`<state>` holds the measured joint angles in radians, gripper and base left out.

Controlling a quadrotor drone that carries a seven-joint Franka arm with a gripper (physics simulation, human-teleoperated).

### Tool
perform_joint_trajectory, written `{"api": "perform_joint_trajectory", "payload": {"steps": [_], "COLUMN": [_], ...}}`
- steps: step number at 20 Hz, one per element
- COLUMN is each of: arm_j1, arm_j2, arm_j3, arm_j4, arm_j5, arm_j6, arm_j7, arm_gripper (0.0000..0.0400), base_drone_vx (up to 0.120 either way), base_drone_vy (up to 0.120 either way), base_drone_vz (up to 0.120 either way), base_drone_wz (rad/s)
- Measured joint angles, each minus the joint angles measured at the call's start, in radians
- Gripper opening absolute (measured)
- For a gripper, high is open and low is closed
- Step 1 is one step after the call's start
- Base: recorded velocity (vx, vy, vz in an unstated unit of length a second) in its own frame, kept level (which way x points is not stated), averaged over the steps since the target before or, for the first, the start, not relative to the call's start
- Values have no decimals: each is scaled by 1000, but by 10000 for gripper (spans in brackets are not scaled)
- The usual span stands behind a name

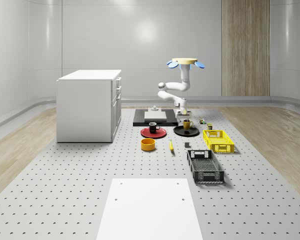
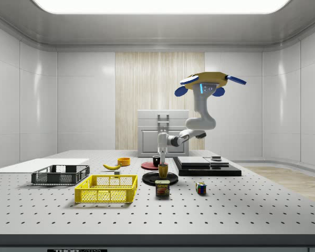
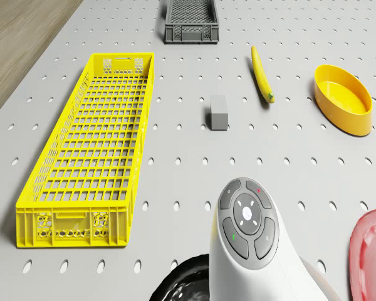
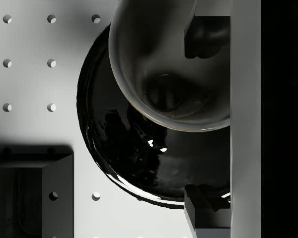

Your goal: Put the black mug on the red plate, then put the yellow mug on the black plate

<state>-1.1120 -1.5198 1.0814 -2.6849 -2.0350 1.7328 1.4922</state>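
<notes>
The black mug (image 1: 154,127) stands on the red plate (image 1: 146,133). The yellow mug (image 1: 188,124) stands upright on the black plate (image 1: 180,132), seen from above in the wrist view as a pale hollow (image 4: 164,74) over the glossy black plate (image 4: 134,158). The drone (image 1: 185,62) hovers above and behind the plates, its arm bent down. My gripper (image 1: 184,116) hangs straight over the yellow mug (image 2: 163,170). It is open: one finger (image 4: 206,37) sits over the mug's mouth and the other (image 4: 206,203) outside its wall, neither touching.
A yellow crate (image 1: 218,140) and a dark crate (image 1: 205,166) lie to the whole-scene view's right. A yellow bowl (image 1: 148,144), banana (image 1: 171,145) and grey block (image 3: 219,113) sit in front of the plates. A white cabinet (image 1: 88,105) stands left, a black platform (image 1: 140,121) behind.
</notes>
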Motion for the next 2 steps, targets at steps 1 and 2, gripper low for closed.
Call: {"api": "perform_joint_trajectory", "payload": {"steps": [1,2], "arm_j1": [4,7], "arm_j2": [-1,-2], "arm_j3": [11,20], "arm_j4": [-6,-11], "arm_j5": [10,18], "arm_j6": [-6,-11], "arm_j7": [0,-1], "arm_gripper": [386,389], "base_drone_vx": [0,0], "base_drone_vy": [0,0], "base_drone_vz": [0,0], "base_drone_wz": [0,0]}}
